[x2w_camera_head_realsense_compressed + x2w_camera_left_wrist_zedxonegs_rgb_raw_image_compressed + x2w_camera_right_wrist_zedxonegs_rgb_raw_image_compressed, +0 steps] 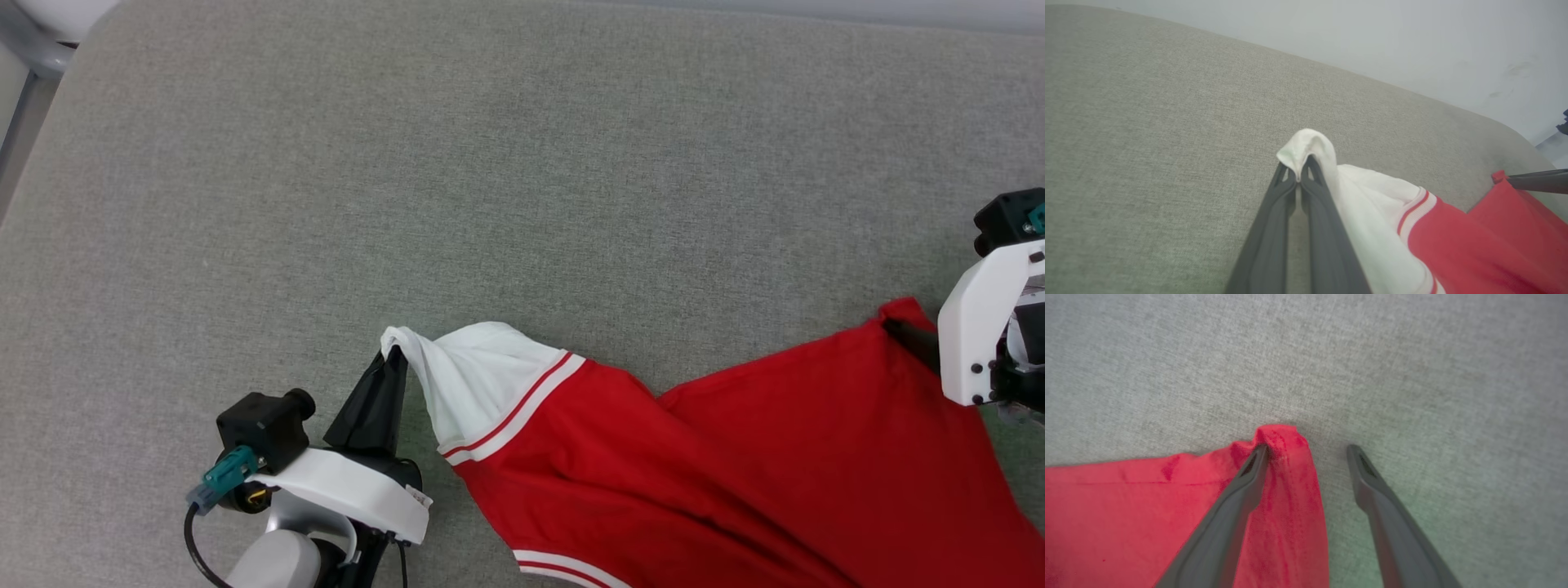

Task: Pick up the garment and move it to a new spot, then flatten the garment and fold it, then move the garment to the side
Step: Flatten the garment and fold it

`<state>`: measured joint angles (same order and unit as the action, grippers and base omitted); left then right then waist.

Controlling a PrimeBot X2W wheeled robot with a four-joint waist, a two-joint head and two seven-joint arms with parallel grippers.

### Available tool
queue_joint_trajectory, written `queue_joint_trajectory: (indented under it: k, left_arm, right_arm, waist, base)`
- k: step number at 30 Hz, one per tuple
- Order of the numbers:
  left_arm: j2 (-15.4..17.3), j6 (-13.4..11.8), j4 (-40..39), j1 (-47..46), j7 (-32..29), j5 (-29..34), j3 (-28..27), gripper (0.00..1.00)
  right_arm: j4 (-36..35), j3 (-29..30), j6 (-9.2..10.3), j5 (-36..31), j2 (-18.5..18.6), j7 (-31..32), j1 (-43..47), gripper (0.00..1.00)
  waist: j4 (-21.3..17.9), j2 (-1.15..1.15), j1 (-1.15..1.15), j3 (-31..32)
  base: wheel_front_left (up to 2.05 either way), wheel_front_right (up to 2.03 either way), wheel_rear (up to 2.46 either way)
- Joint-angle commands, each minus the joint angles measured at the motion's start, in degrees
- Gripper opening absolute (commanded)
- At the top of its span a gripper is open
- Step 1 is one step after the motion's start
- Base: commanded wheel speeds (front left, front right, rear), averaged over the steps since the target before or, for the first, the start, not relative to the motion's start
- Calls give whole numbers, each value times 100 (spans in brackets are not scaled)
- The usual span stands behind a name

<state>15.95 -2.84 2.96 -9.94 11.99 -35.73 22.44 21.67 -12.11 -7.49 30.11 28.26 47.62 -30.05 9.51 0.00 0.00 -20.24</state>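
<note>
Dark fingers of the left gripper (pixel 393 355), at the lower left of the head view, are clamped tight on the tip of the white sleeve (pixel 482 380) of the garment (pixel 735 465). This red jersey lies rumpled across the lower right of the frame on a grey fabric surface (pixel 490 163). In the right wrist view, the right gripper (pixel 1307 448) is spread wide and holds nothing, one finger resting on a red corner (pixel 1280 437). The flattening step seems in hand. Next, the right fingers need to close on that corner so both arms can stretch the cloth flat.
</note>
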Motion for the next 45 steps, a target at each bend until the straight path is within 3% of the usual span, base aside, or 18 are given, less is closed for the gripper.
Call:
queue_joint_trajectory:
  k: [1, 2, 6, 21, 29, 38, 45]
  left_arm:
    - [-6, 29, 44, -65, 43, -10, 12, 0]
    - [-19, 42, 73, -80, 47, -9, 18, 0]
    - [-56, 60, 177, -85, 90, -33, 20, 0]
    - [318, -71, 227, -783, -69, -1, -356, 0]
    - [568, 106, 1004, -2307, -295, 37, -588, 0]
    - [697, 398, 2262, -4622, -305, 163, -723, 0]
    - [842, 437, 2947, -6237, -210, 432, -726, 0]
  right_arm:
    - [369, -225, 1, 126, -113, 286, 259, 34]
    - [491, -243, 0, 191, -132, 396, 289, 0]
    - [673, -254, 1, 289, -199, 473, 328, 0]
    - [453, 271, 3, -293, -213, -1047, -530, 0]
    - [612, 729, 5, -1093, -484, -1571, -1411, 0]
    - [894, 1247, 6, -1861, -697, -2284, -3098, 0]
    - [1191, 1514, 7, -2310, -745, -2716, -4342, 0]
  waist:
    - [29, 0, 0, -23]
    - [37, 0, 0, -22]
    - [56, 0, 0, 30]
    - [-295, 0, 0, 665]
    - [-660, 0, 0, 724]
    - [-947, 0, 0, 191]
    - [-1061, 0, 0, -279]
  base:
    - [0, 0, 0]
    - [0, 0, 0]
    - [0, 0, 0]
    - [0, 0, 0]
    - [0, 0, 0]
    - [0, 0, 0]
    - [0, 0, 0]
